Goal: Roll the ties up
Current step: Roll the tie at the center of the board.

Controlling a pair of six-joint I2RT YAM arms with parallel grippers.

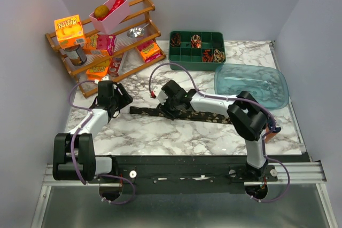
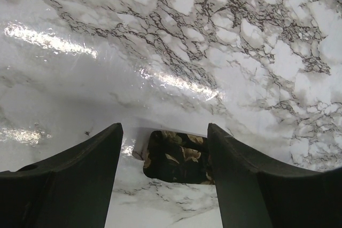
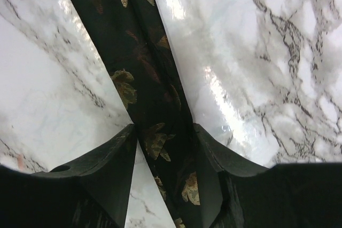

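Tie (image 3: 144,78) looks limp, light, slippery. My right gripper (image 3: 163,132) nips both its edges; my left gripper (image 2: 163,127) gapes empty over the left end, where I'd grab.

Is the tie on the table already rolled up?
No, the dark patterned tie lies stretched out flat across the marble table.

The tie (image 1: 208,116) is partly hidden beneath the right arm (image 1: 214,101) (top view). The right wrist view crops its length.
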